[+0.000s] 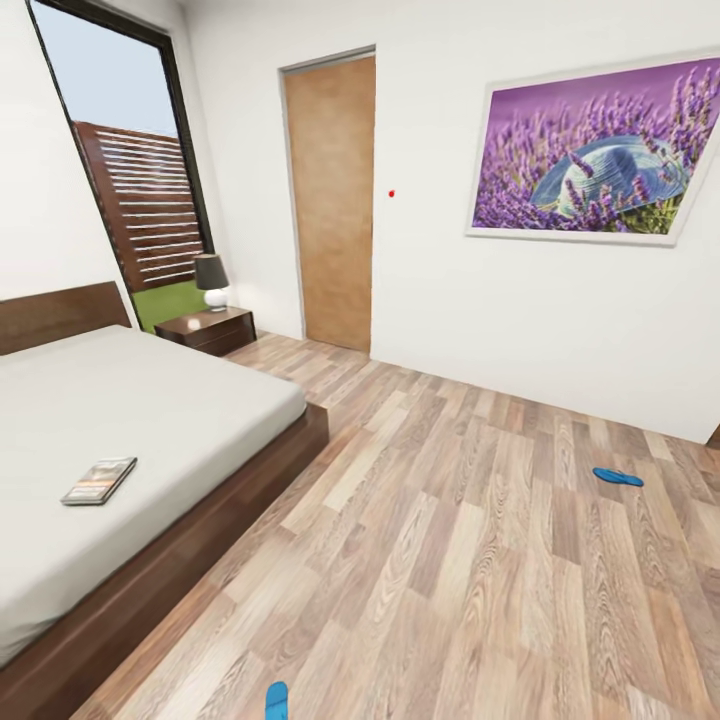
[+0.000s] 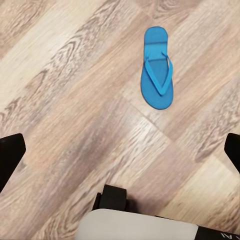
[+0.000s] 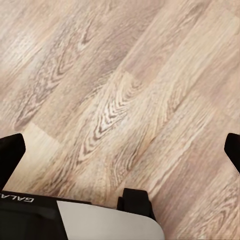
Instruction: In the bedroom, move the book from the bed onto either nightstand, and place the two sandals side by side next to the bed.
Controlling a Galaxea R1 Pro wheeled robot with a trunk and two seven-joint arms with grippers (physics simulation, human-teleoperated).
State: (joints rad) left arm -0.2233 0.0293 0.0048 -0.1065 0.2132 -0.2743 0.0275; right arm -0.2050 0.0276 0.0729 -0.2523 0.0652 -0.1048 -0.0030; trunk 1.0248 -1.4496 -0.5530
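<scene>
Head view: book point(image 1: 99, 480) on bed point(image 1: 130, 420), nightstand point(image 1: 207, 328) by window, one sandal point(image 1: 617, 477) far right on floor point(image 1: 450, 560). Left wrist view: other sandal point(image 2: 157, 68) whole, strap up. Left gripper point(image 2: 120, 150), right gripper point(image 3: 120, 150): fingers wide apart, holding nothing.

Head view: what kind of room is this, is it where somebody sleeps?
Yes, it looks like a bedroom. There is a big low bed with a pale mattress, a small nightstand beside it with a lamp on top, and a book lying on the bed.

White walls, plank floor point(image 1: 480, 560), wooden door point(image 1: 333, 200), lavender picture point(image 1: 590, 150), lamp point(image 1: 211, 280).
</scene>
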